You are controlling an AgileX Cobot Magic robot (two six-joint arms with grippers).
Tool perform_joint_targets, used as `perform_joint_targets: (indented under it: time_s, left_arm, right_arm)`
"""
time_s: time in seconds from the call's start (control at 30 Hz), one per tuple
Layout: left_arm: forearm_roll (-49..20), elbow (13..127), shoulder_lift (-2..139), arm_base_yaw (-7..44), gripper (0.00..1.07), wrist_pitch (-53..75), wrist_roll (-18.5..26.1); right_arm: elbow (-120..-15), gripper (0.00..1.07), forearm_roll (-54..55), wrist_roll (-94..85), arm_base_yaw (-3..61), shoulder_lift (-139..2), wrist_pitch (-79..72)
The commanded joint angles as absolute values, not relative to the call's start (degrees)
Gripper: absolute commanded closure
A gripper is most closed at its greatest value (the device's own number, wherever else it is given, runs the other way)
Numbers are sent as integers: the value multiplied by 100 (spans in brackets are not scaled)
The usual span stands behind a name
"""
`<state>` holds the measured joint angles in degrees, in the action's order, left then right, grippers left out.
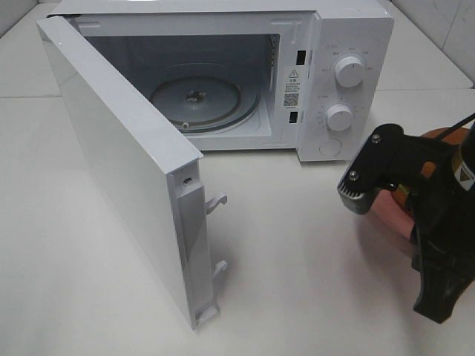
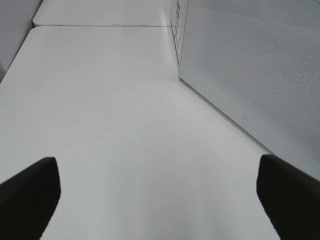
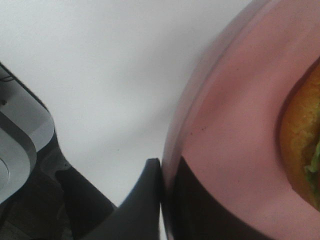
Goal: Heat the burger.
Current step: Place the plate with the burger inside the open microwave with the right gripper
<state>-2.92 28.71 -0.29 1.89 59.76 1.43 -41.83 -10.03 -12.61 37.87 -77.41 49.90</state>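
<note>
The burger (image 3: 302, 145) lies on a round pink plate (image 3: 235, 125); only its brown bun edge and a bit of green lettuce show in the right wrist view. My right gripper (image 3: 167, 200) is shut on the plate's rim, one dark finger (image 3: 147, 192) outside the rim and the other over the plate. In the high view that gripper (image 1: 375, 204) hangs at the right, in front of the microwave's control panel, with the plate (image 1: 390, 219) and a sliver of bun (image 1: 439, 135) showing around the arm. My left gripper (image 2: 160, 185) is open over bare table.
The white microwave (image 1: 349, 44) stands at the back with its door (image 1: 126, 170) swung wide open to the left. Its glass turntable (image 1: 197, 100) is bare. The left wrist view shows the door's outer face (image 2: 250, 65) close by.
</note>
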Motion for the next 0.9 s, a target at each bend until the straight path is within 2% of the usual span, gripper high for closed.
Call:
perform_joint_targets:
  time_s: [0.03,0.1,0.3,0.9]
  left_arm:
    - [-332,2859,-120,189,7,5930,155]
    - [-332,2859,-120,189,7,5930,155]
    - [-332,2859,-120,189,7,5930,155]
    - [-332,2859,-120,189,7,5930,155]
  right_arm:
    - [-4097,107,-1415,-1226,4057,-7632,4985]
    - [-3959,107,-1662,-1209,4418,-7580,4933]
    - [-3856,107,-1902,-1421,4796,-7580,4744]
    - [-3856,107,-1816,-3902,4905,-7580,3896]
